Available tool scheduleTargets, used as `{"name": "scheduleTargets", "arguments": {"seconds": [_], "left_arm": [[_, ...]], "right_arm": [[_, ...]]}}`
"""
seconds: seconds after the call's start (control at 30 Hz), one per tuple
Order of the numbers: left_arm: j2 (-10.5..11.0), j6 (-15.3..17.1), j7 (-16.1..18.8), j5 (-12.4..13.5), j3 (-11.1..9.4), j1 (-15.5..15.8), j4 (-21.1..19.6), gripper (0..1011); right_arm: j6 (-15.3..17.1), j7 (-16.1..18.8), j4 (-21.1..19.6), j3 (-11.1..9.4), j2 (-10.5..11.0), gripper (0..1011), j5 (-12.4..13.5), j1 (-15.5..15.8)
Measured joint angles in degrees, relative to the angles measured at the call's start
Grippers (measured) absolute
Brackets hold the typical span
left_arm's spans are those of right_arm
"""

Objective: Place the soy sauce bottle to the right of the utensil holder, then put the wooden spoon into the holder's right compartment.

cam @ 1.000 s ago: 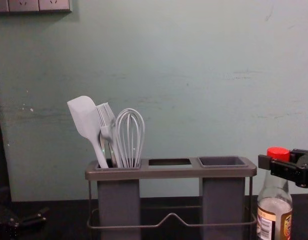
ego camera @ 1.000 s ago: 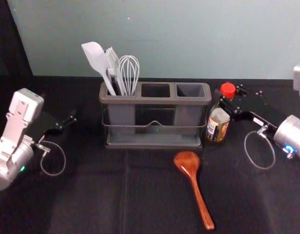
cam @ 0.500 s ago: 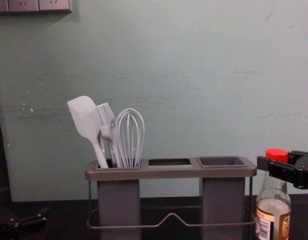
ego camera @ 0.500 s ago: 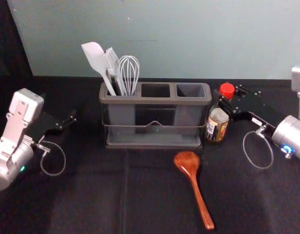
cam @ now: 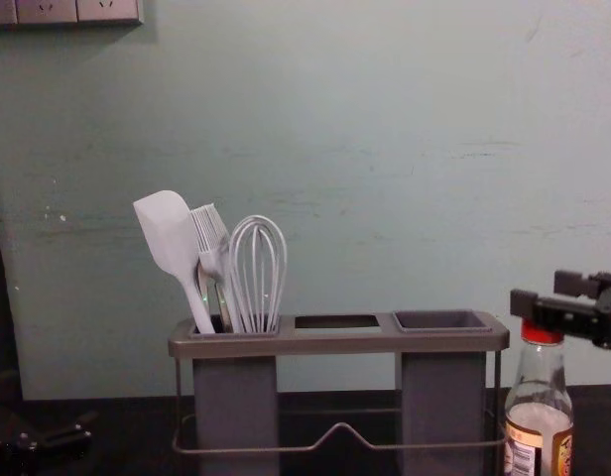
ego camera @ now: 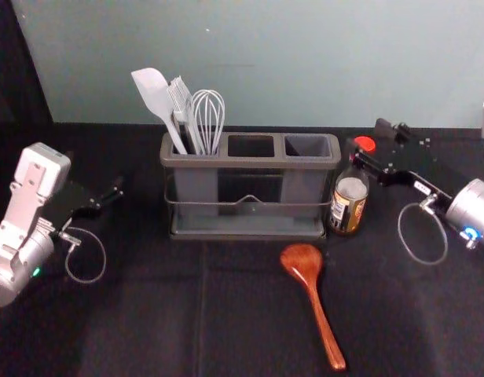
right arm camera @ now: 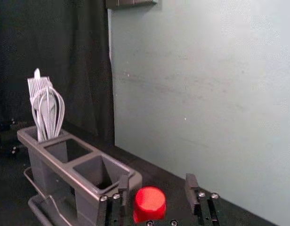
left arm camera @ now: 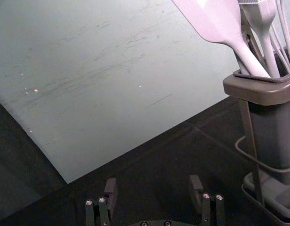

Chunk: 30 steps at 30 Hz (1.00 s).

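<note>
Head view: the soy sauce bottle (ego camera: pixel 349 206) stands upright just beside the right end of the utensil holder (ego camera: pixel 250 163), a position judged to satisfy the first requirement. The right gripper (right arm camera: pixel 157 182) is open at the red cap (right arm camera: pixel 149 203), its fingers spread, apparently to free the bottle; withdrawal should avoid tipping it. The wooden spoon (ego camera: pixel 305 267) lies in front of the holder, bowl toward it, likely leaving the handle accessible for transfer to the right compartment (ego camera: pixel 308 144). The left gripper (left arm camera: pixel 153 183) is parked at left, open.
</note>
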State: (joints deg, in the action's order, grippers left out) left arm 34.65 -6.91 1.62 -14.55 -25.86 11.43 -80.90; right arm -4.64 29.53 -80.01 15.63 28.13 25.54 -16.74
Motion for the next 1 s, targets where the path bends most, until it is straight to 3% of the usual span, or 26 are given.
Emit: {"name": "scheduleTargets", "arguments": {"seconds": [0.13, 0.33, 0.57, 1.0], "left_arm": [[0.0, 0.0, 0.0, 0.0, 0.0, 0.0, 0.0, 1005], [0.0, 0.0, 0.0, 0.0, 0.0, 0.0, 0.0, 1005], [0.0, 0.0, 0.0, 0.0, 0.0, 0.0, 0.0, 1005], [0.0, 0.0, 0.0, 0.0, 0.0, 0.0, 0.0, 1005]], "right_arm": [[0.1, -0.1, -1.8, -0.6, 0.6, 870, 0.1, 0.3], [1.5, -0.8, -4.2, -0.9, 1.6, 1002, 0.1, 0.9], [5.2, -2.8, -10.2, -1.8, 3.7, 1000, 0.2, 3.8], [3.3, -3.6, -21.0, -3.9, 7.0, 1000, 0.5, 14.7]]}}
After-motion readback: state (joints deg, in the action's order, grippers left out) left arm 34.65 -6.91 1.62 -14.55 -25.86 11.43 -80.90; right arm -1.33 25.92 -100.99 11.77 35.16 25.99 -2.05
